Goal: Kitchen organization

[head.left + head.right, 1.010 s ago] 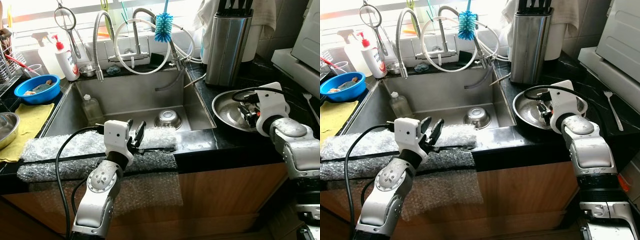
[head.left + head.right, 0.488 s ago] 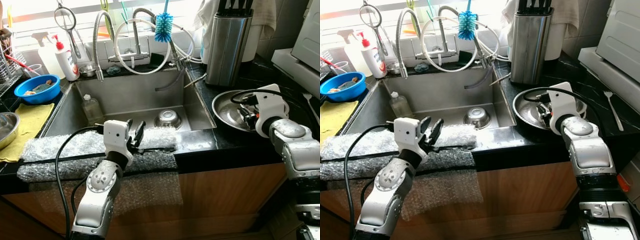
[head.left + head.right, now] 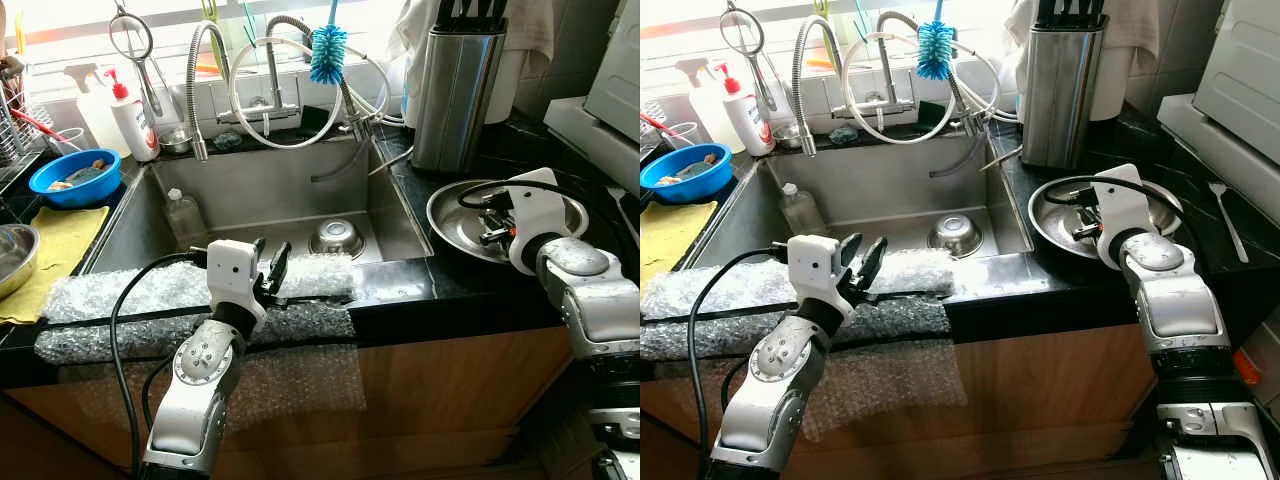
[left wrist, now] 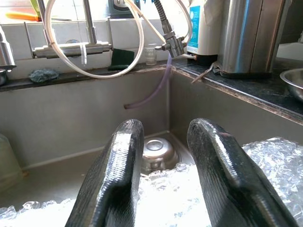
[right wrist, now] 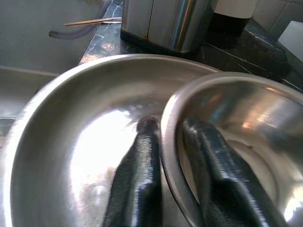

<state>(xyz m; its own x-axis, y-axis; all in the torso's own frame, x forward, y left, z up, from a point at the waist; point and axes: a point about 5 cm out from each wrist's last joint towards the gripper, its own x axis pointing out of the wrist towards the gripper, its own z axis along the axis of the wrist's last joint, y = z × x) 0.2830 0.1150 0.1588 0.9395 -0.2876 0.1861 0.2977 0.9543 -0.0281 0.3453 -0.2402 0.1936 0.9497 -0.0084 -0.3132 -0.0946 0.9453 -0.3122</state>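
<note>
A smaller steel bowl [image 5: 246,142] is being gripped by its rim inside a wide steel dish [image 5: 71,151] that is resting on the black counter [image 3: 1090,280] to the right of the sink [image 3: 270,195]. In the right wrist view the bowl's rim is being pinched between the two black fingers [image 5: 142,175] of the right claw [image 5: 173,137], one finger outside the bowl and one inside; the bowl's far side is being cut off by the picture's edge, and whether it is being lifted off the dish cannot be told. From the head views the right claw [image 3: 495,222] is being largely hidden behind its own white wrist housing and black cable, so the grip is hard to make out there.

The left claw [image 3: 268,270] is being held slightly open and empty over the bubble wrap [image 3: 150,300] that is draped along the front edge of the counter. Beyond its fingers [image 4: 118,175], an upturned small steel bowl [image 4: 158,149] is being seen on the sink floor, partly masked by the wrap. A clear plastic bottle [image 3: 183,215] is standing against the sink's left wall. A steel knife block [image 3: 455,85] is standing behind the dish, its top cut off. At the far left, a blue bowl [image 3: 72,175] and a yellow cloth [image 3: 60,240] are being shown on the counter
</note>
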